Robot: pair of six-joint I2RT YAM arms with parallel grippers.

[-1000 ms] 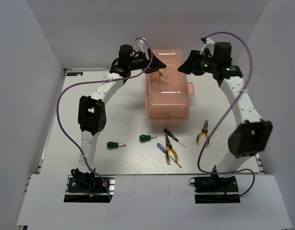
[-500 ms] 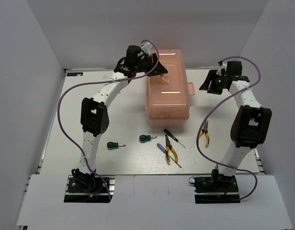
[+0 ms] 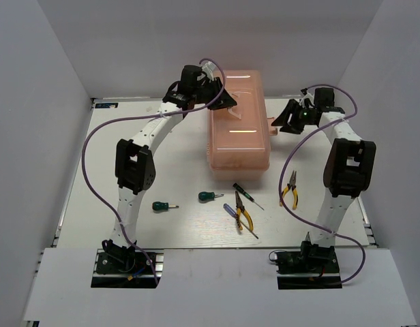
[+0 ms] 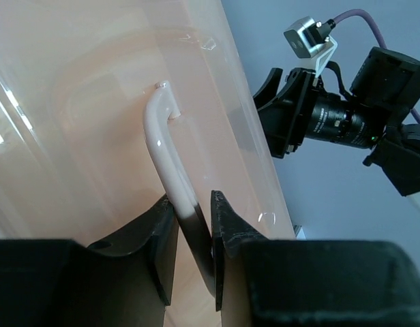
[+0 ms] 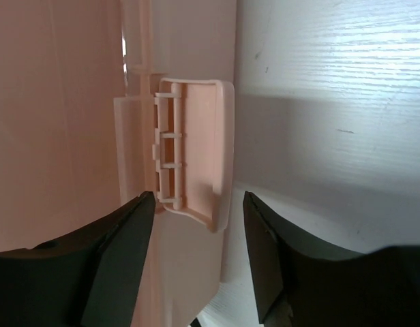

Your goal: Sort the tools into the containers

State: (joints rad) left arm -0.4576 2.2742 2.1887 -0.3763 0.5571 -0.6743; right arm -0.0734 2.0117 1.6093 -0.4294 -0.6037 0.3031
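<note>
The closed salmon-pink toolbox [image 3: 237, 139] stands at the back middle of the table. My left gripper [image 3: 228, 102] is over its lid, and in the left wrist view the left gripper [image 4: 194, 204] is shut on the white lid handle [image 4: 166, 153]. My right gripper [image 3: 281, 121] stands open at the box's right side, and in the right wrist view the right gripper [image 5: 200, 197] straddles the side latch [image 5: 196, 150]. On the table in front lie two green-handled screwdrivers [image 3: 165, 205] [image 3: 206, 197], a thin dark screwdriver [image 3: 245, 195], a blue-handled screwdriver [image 3: 230, 210] and two yellow-handled pliers [image 3: 243, 213] [image 3: 290, 189].
White walls close in the table [image 3: 176, 170] on the left, back and right. Purple cables loop from both arms. The right arm's camera [image 4: 333, 116] shows just beyond the lid in the left wrist view.
The left gripper has closed onto the lid handle. The right arm has swung down and then in toward the toolbox's right-side latch.
</note>
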